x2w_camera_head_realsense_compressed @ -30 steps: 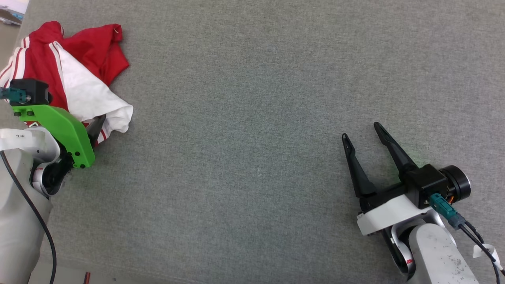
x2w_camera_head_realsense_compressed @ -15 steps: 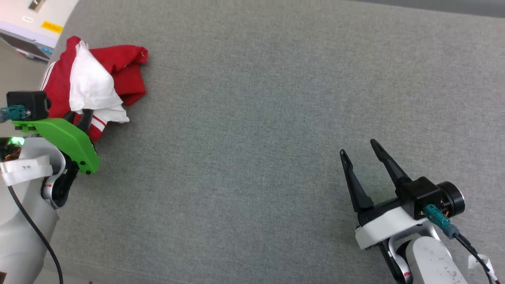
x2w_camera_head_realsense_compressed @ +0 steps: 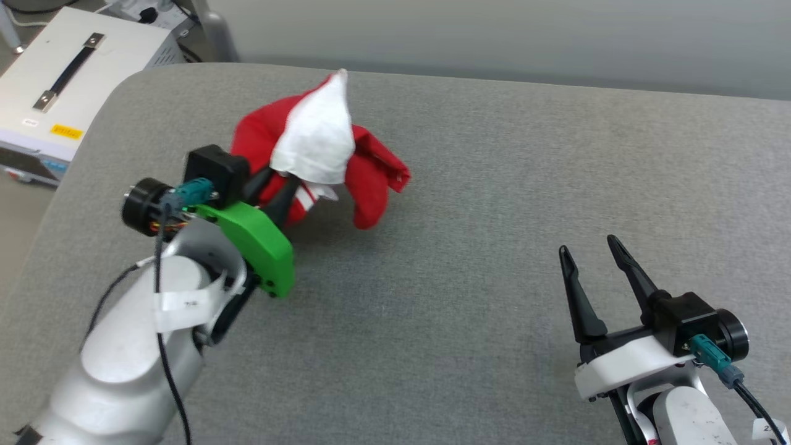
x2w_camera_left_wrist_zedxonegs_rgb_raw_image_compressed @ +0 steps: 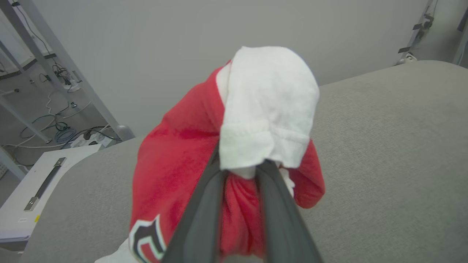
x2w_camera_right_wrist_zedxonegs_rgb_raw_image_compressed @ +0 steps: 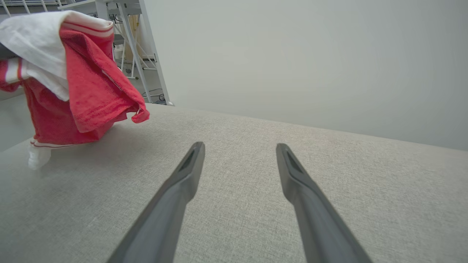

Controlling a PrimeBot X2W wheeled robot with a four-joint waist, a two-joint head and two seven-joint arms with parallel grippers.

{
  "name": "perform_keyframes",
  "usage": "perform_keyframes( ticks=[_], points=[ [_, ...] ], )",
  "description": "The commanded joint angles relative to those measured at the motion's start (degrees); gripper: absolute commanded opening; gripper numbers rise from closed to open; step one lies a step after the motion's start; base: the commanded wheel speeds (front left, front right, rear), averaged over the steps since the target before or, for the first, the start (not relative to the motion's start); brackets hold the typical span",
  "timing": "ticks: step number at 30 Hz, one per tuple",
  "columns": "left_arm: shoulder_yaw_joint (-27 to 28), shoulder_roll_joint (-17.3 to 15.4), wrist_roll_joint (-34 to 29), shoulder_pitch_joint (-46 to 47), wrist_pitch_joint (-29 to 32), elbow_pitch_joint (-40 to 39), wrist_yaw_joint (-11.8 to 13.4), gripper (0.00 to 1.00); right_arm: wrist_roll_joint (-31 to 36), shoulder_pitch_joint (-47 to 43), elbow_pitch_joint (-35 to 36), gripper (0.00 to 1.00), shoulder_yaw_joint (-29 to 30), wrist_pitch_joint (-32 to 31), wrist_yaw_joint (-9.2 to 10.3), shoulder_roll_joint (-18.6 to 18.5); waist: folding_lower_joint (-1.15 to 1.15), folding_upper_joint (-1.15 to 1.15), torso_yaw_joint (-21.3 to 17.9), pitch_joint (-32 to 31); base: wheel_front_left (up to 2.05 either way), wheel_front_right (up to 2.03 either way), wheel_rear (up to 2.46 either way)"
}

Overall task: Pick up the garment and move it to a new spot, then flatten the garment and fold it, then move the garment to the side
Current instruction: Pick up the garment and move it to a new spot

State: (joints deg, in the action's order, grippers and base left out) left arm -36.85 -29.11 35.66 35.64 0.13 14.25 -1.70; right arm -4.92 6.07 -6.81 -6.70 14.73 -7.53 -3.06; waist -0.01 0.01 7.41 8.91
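Red basketball-style T-shirt with white sleeves point(x2w_camera_head_realsense_compressed: 321, 154) hangs bunched over the far left of the grey fabric tabletop point(x2w_camera_head_realsense_compressed: 432, 309), pinched in the nearly closed left gripper point(x2w_camera_head_realsense_compressed: 275, 188); the right gripper point(x2w_camera_head_realsense_compressed: 587, 244) sits spread wide, empty; best carried high toward open centre, lest its hem drag.

The left arm point(x2w_camera_head_realsense_compressed: 123, 377) is smooth silver-grey with a white tape label point(x2w_camera_head_realsense_compressed: 185, 303) and a black cable point(x2w_camera_head_realsense_compressed: 162, 346) running to a teal plug point(x2w_camera_head_realsense_compressed: 193, 190). The left end effector point(x2w_camera_left_wrist_zedxonegs_rgb_raw_image_compressed: 239, 170) has two dark fingers point(x2w_camera_left_wrist_zedxonegs_rgb_raw_image_compressed: 197, 226) on a bright green bracket point(x2w_camera_head_realsense_compressed: 256, 238) with black screws point(x2w_camera_head_realsense_compressed: 270, 285) at its five o'clock end. The right end effector point(x2w_camera_head_realsense_compressed: 587, 244) has matching dark fingers on a white bracket point(x2w_camera_head_realsense_compressed: 618, 364), a black block point(x2w_camera_head_realsense_compressed: 683, 315) with a round cap point(x2w_camera_head_realsense_compressed: 735, 334) at three o'clock, and a second teal plug point(x2w_camera_head_realsense_compressed: 710, 360) at five o'clock.
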Motion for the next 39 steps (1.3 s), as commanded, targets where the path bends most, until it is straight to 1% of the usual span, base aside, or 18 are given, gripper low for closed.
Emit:
perform_keyframes(
  ticks=[1,4,7,10,13,14,15,16,19,22,24,29,32,34,39],
  points=[
    [-0.8,1.6,-0.5,-0.3,0.3,-0.7,0.5,0.0,-0.2,-0.4,0.4,1.0,0.4,0.3,0.04,0.0,0.01,-0.01,-4.2,-0.8,0.0,0.0,0.0],
    [-3.5,5.7,-1.5,0.4,1.1,-0.8,1.2,0.0,-0.2,-0.2,0.9,1.0,1.7,0.3,0.04,0.1,0.01,-0.01,-7.1,0.1,0.0,0.0,0.0],
    [-5.6,10.2,-2.1,1.2,1.3,1.0,1.9,0.0,-0.2,-0.1,1.3,1.0,2.8,0.3,0.04,0.1,0.01,-0.01,-10.2,1.0,0.0,0.0,0.0],
    [-7.6,14.9,-2.6,1.9,0.9,4.6,2.7,0.0,-0.6,0.0,1.6,1.0,4.1,0.3,0.04,0.2,0.01,-0.01,-13.3,2.0,0.0,0.0,0.0],
    [-9.7,18.7,-3.4,2.2,0.3,9.0,3.0,0.0,-1.3,0.3,1.7,1.0,5.2,0.3,0.04,0.2,0.01,-0.01,-15.9,2.8,0.0,0.0,0.0],
    [-10.4,20.1,-3.6,2.2,-0.3,10.8,3.0,0.37,-1.5,0.3,1.7,1.0,5.6,0.3,0.04,0.2,0.01,-0.01,-16.6,2.9,0.0,0.0,0.0],
    [-11.0,21.1,-3.8,2.2,-0.6,12.2,2.9,0.81,-1.7,0.3,1.7,1.0,5.9,0.3,0.04,0.2,0.01,-0.01,-17.1,3.0,0.0,0.0,0.0],
    [-11.8,22.1,-3.9,2.0,-0.7,14.0,2.7,1.0,-1.9,0.2,1.7,1.0,6.0,0.3,0.04,0.2,0.01,-0.01,-17.7,3.0,0.0,0.0,0.0],
    [-14.0,23.9,-3.9,1.5,-1.2,17.8,1.3,1.0,-2.3,0.0,1.7,1.0,6.1,0.3,0.04,0.2,0.01,-0.01,-18.4,2.9,0.0,0.0,0.0],
    [-14.8,24.8,-3.5,1.3,-2.6,19.9,0.4,1.0,-2.6,-0.3,1.4,1.0,6.1,0.3,0.04,0.2,0.01,-0.01,-17.9,2.3,0.0,0.0,0.0],
    [-14.9,25.1,-3.1,1.4,-3.9,20.8,0.0,1.0,-2.7,-0.6,1.2,1.0,5.9,0.3,0.04,0.2,0.01,-0.01,-16.8,1.6,0.0,0.0,0.0],
    [-13.2,25.3,-2.0,1.9,-8.0,21.5,0.3,1.0,-2.0,-1.4,0.3,1.0,5.8,0.3,0.04,0.2,0.01,-0.01,-12.7,-0.9,0.0,0.0,0.0],
    [-11.8,24.3,-2.0,2.1,-10.6,21.1,1.2,1.0,-1.4,-2.1,-0.1,1.0,5.8,0.3,0.04,0.2,0.01,-0.01,-10.0,-2.7,0.0,0.0,0.0],
    [-10.6,22.9,-2.1,1.9,-12.1,20.3,2.1,1.0,-0.9,-2.7,-0.3,1.0,5.9,0.3,0.04,0.2,0.01,-0.01,-8.3,-3.9,0.0,0.0,0.0],
    [-5.5,18.0,-1.7,-1.2,-14.6,15.8,5.1,1.0,-0.3,-4.2,-0.8,1.0,6.0,0.3,0.04,0.2,0.01,-0.01,-4.9,-6.4,0.0,0.0,0.0]
  ],
)
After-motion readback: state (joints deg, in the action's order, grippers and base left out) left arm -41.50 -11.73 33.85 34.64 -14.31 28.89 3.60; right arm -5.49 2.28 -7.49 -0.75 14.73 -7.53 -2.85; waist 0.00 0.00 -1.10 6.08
